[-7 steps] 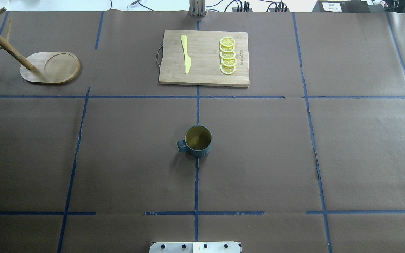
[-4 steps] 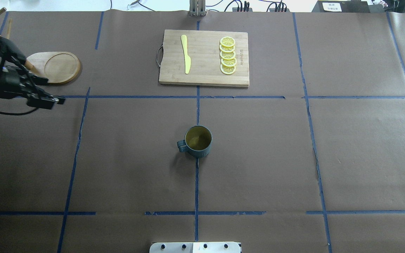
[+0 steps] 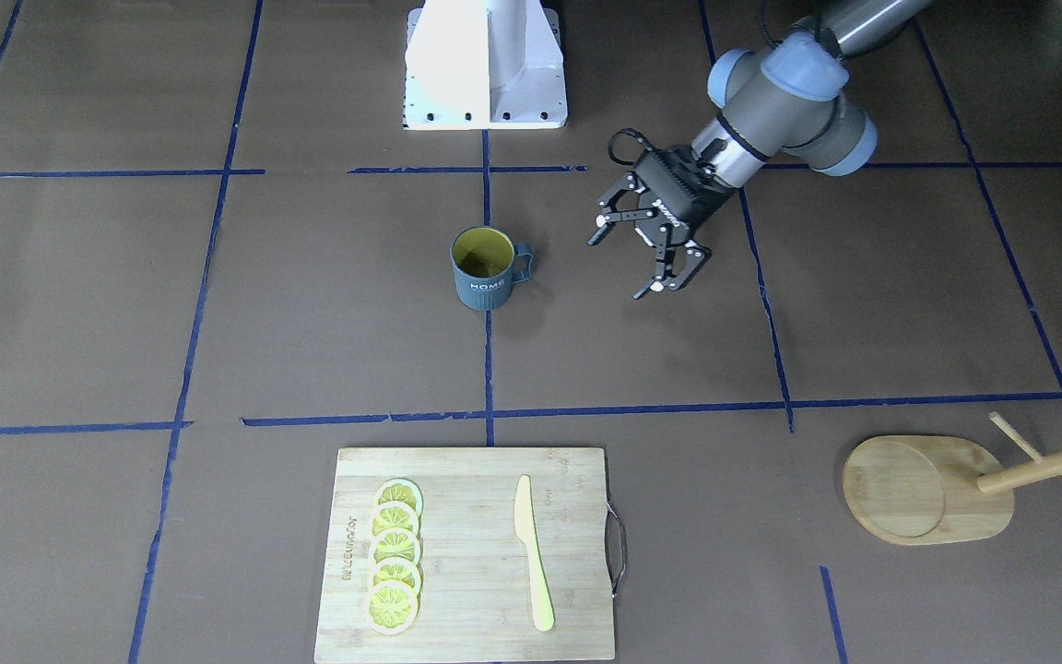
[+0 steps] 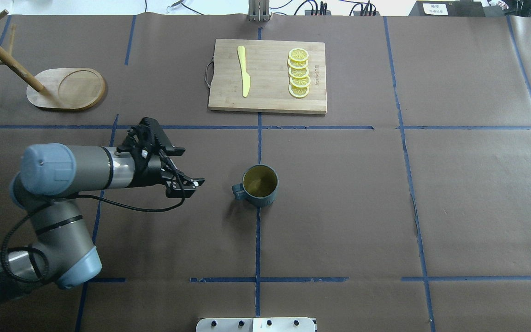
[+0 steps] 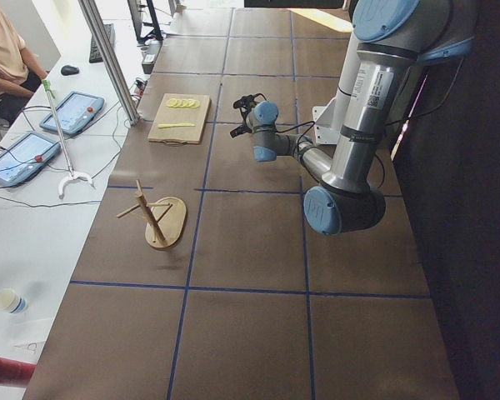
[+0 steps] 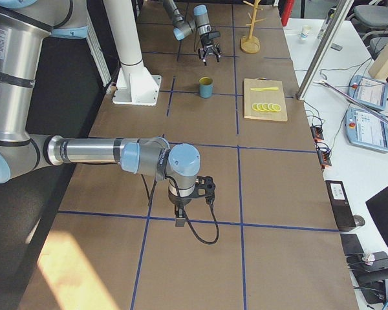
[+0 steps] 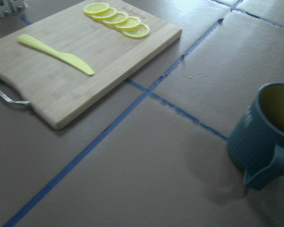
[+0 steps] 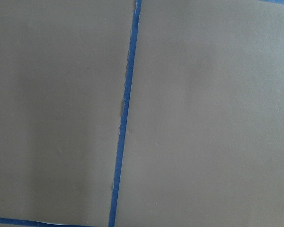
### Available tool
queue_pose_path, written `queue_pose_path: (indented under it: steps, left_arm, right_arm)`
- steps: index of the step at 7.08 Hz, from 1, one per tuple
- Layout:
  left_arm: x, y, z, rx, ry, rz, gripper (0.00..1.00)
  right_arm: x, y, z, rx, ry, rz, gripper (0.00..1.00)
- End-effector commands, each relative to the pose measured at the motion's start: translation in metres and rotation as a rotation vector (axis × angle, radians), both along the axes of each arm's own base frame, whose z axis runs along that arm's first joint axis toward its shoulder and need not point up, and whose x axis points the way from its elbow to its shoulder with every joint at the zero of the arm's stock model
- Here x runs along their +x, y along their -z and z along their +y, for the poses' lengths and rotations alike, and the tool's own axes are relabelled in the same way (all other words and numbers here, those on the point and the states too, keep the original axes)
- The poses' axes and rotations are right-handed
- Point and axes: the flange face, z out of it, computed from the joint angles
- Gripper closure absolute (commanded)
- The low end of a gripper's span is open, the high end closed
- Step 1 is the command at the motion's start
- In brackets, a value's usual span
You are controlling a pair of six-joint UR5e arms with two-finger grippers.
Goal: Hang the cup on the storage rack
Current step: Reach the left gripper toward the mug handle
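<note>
Left gripper [image 4: 191, 166] hovers, jaws spread, at 9 o'clock of the small ribbed blue-grey mug [image 4: 263, 200], apart from its loop handle [image 4: 237, 190]; mug upright mid-table [image 4: 339, 207], only its yellow inside showing; light wooden mug tree [image 4: 69, 87] at 10 o'clock; right gripper [image 6: 180, 216]: spread.
</note>
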Motion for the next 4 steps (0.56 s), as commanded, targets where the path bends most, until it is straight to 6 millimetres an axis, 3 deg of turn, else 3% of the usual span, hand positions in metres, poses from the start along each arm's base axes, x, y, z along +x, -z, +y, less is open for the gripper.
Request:
queue_pose_path:
  steps: [1,3,4]
  left_arm:
    - [0.052,0.033,0.013,0.020,-0.042,0.029,0.00]
    - [0.070,0.031,0.021,0.015,-0.060,0.018,0.00]
    - [0.089,0.028,0.028,0.015,-0.038,0.005,0.00]
  right_arm:
    - [0.000,0.000,0.000,0.001,0.001,0.000,0.00]
    - [0.000,-0.002,0.000,-0.002,0.001,0.000,0.00]
    - [-0.001,-0.004,0.000,-0.007,0.003,0.000,0.00]
